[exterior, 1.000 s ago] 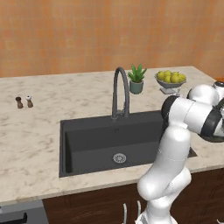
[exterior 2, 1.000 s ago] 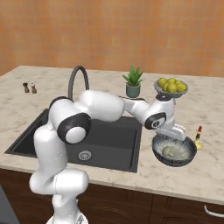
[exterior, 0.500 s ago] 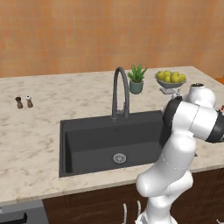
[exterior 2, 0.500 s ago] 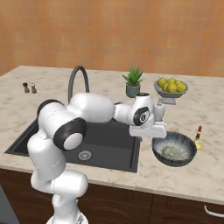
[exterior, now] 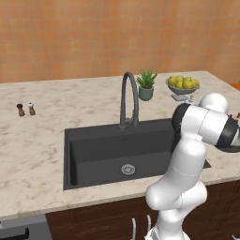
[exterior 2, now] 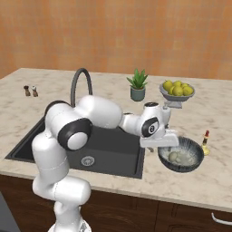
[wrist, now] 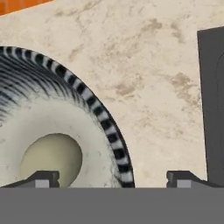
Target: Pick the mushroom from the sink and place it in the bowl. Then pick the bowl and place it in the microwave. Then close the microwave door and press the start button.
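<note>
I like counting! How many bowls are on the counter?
2. The dark bowl with the mushroom inside sits right of the sink, under the open claw. The grey fruit bowl stands farther back, beside the potted plant.

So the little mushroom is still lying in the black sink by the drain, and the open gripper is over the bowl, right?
Not quite. The mushroom lies in the bowl, as the right base view shows; the sink holds none. The gripper is indeed open, at the bowl's rim.
</note>
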Controlling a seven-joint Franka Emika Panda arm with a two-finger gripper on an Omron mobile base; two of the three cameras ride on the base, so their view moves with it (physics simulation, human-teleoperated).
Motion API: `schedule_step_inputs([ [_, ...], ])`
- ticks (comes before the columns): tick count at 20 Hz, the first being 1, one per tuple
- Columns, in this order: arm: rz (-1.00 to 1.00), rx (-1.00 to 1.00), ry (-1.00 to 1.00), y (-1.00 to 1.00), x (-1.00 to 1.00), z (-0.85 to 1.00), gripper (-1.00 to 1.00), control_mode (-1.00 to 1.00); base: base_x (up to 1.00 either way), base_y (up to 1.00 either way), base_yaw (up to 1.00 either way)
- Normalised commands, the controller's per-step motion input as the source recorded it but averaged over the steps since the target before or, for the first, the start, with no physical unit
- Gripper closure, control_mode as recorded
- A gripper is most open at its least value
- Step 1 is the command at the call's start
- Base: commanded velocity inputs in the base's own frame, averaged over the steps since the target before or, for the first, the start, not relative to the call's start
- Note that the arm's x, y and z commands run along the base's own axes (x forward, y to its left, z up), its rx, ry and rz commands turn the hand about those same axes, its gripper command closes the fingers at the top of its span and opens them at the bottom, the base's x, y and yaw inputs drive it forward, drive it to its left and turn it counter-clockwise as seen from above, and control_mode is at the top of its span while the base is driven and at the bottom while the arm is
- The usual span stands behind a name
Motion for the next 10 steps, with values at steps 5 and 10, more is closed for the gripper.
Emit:
schedule_step_inputs([
  [5, 0.15, -0.01, 0.04, -0.03, 0.06, -0.36, -1.0, -1.0, 0.0, 0.0, 0.0],
  [10, 0.15, 0.0, 0.06, -0.02, 0.04, -0.49, 1.0, -1.0, 0.0, 0.0, 0.0],
])
